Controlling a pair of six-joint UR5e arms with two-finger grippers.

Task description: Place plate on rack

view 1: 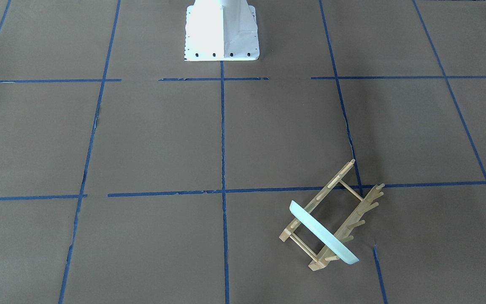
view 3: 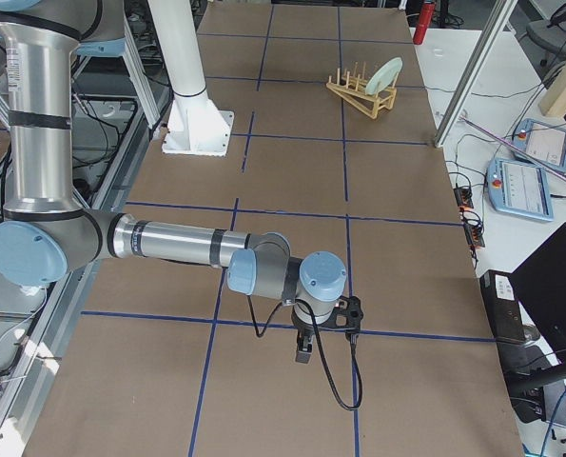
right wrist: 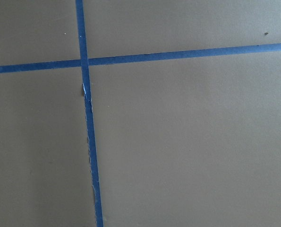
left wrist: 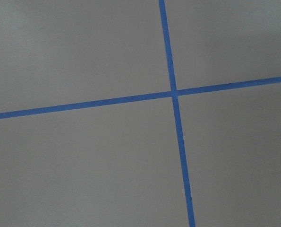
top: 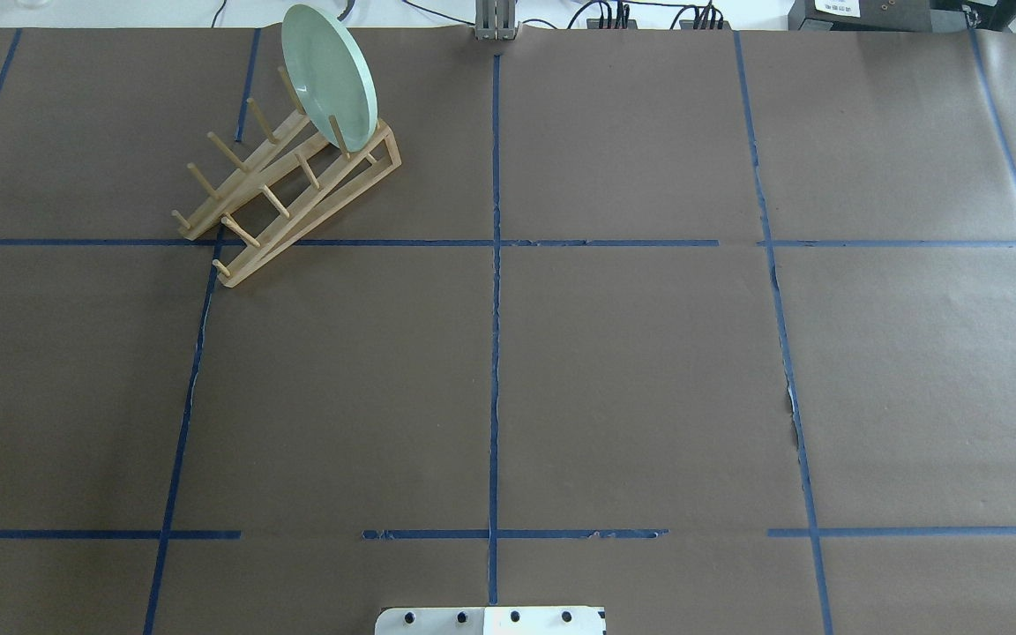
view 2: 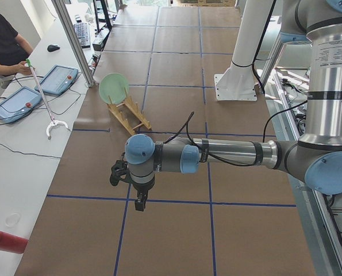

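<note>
The plate [top: 332, 75] stands on edge in the end slot of the rack [top: 287, 190], left gripper [view 2: 139, 204] and right gripper [view 3: 302, 352] well away from the rack (can't tell if open or closed), so a bump might tip it out.

Blue tape cross [left wrist: 174, 92] — brown table [left wrist: 83, 165]

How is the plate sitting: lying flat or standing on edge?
Standing on edge: the plate leans slightly, slotted into one end of the rack.
</note>
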